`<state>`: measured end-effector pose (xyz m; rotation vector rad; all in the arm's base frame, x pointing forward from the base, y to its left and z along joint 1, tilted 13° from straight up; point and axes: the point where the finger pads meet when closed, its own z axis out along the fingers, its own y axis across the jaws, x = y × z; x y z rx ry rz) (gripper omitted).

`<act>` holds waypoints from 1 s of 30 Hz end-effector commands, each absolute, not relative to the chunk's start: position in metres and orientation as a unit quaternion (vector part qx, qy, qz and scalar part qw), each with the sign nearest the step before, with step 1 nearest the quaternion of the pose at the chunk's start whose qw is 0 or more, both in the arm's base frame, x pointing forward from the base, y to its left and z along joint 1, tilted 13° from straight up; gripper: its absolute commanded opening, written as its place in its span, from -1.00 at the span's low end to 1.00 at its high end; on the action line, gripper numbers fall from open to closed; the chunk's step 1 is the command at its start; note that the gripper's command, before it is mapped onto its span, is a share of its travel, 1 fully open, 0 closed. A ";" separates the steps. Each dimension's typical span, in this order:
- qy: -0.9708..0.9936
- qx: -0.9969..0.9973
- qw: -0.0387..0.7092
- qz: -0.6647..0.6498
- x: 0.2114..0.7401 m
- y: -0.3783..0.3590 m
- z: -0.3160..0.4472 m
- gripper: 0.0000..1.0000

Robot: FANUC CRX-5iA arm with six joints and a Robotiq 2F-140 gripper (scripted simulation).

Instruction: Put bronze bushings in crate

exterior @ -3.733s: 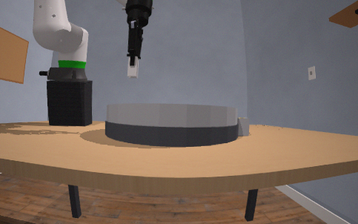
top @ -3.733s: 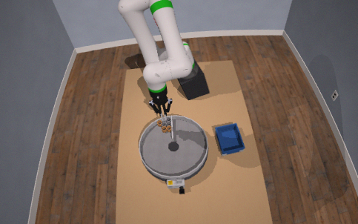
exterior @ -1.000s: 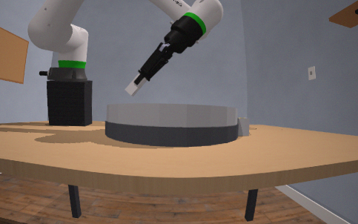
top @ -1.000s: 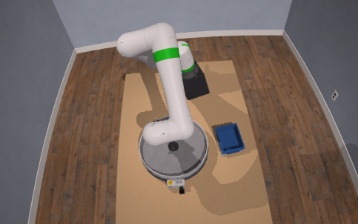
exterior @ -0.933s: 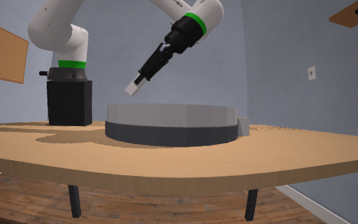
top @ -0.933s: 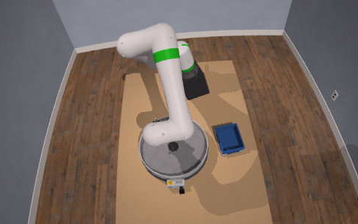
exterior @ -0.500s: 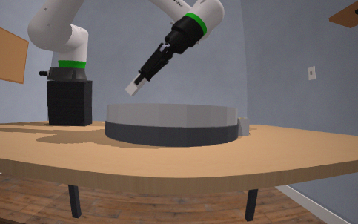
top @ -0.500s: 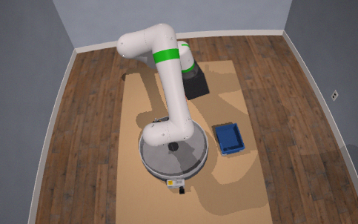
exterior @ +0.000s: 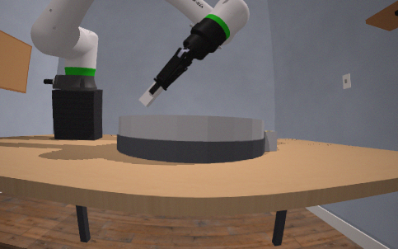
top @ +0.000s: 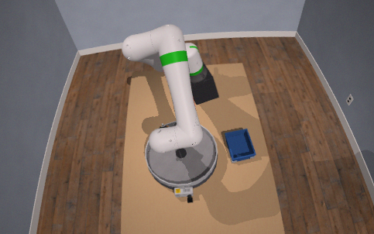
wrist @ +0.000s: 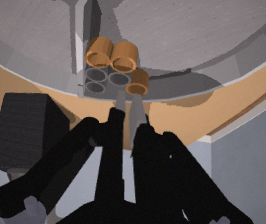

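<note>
In the wrist view three bronze bushings lie on the grey turning table [wrist: 157, 16] near its rim: two side by side [wrist: 99, 52] [wrist: 125, 55] and a smaller-looking one to the right [wrist: 138, 83]. Several grey bushings [wrist: 107, 80] lie in the same cluster, just below the bronze ones. My gripper [wrist: 127, 103] is slightly open and empty, hanging above the rim and apart from the cluster. From the side it [exterior: 148, 98] is tilted above the turning table [exterior: 189, 138]. The blue crate [top: 239, 145] sits on the tabletop to the right of the turning table [top: 181, 159] and looks empty.
The arm's black pedestal [top: 204, 87] stands behind the turning table. A small box with a yellow label [top: 183, 190] sits at the turning table's front edge. My arm hides the back left part of the turning table in the overhead view.
</note>
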<state>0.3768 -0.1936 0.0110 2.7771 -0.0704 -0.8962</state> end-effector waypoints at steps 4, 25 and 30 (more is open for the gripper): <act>-0.024 0.946 0.111 -0.305 0.377 -0.194 0.011 -0.87; -0.024 0.946 0.111 -0.305 0.379 -0.199 -0.011 -0.87; -0.024 0.946 0.111 -0.305 0.379 -0.199 -0.011 -0.87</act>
